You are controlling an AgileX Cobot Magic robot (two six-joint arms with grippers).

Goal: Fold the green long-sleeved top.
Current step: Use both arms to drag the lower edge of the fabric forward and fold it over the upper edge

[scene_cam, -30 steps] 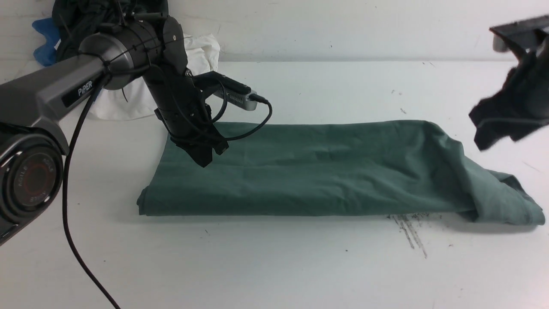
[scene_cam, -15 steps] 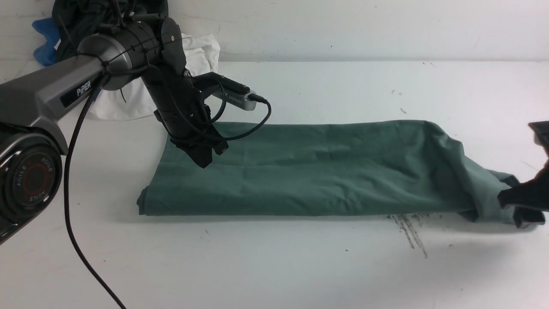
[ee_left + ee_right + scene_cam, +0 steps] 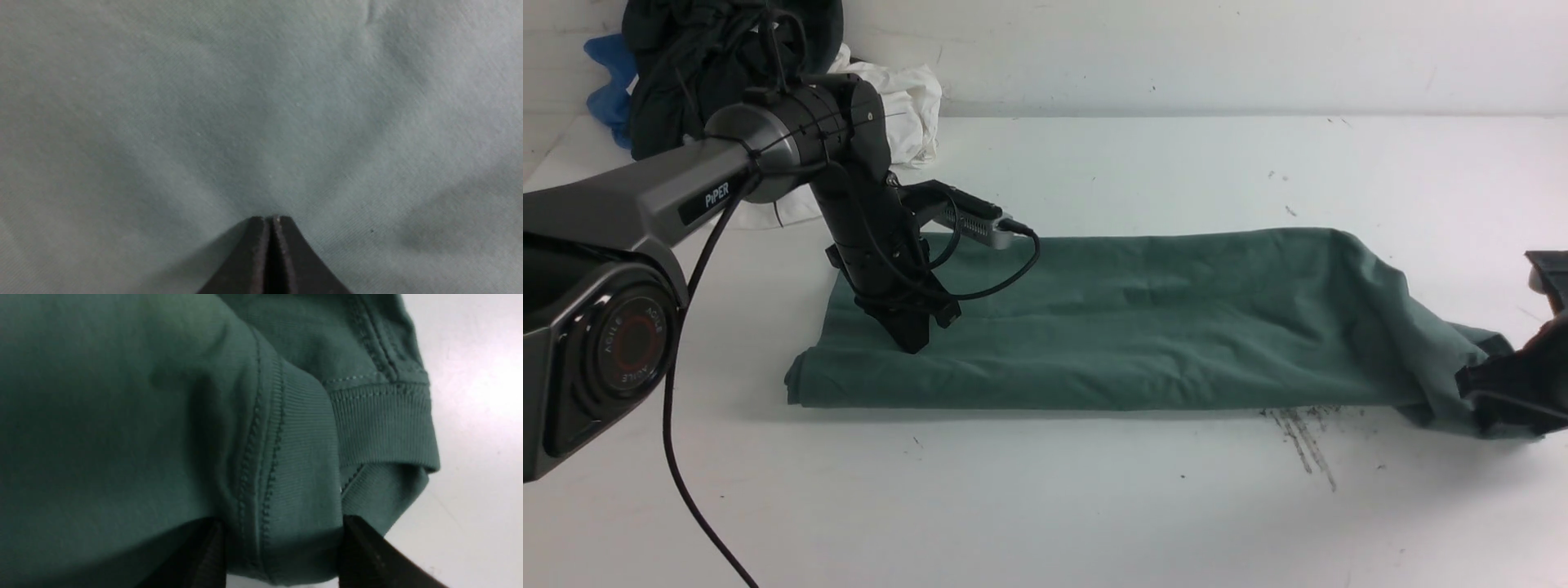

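Obs: green top (image 3: 1160, 318) lies in a long folded strip on table (image 3: 1045, 506). Likely soft, light, limp; best grabbed at ribbed edge. left claw (image 3: 913, 341) closed, empty, pressing its left end. right claw (image 3: 282, 547) part-open, straddling right-end ribbing.

top (image 3: 1143, 318): on table (image 3: 1094, 506) | left jaws: on left end | right jaws: around right end

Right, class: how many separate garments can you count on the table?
4: the green long-sleeved top spread across the middle; the black garment, white garment and blue garment piled at the far left. The pile may hide more.
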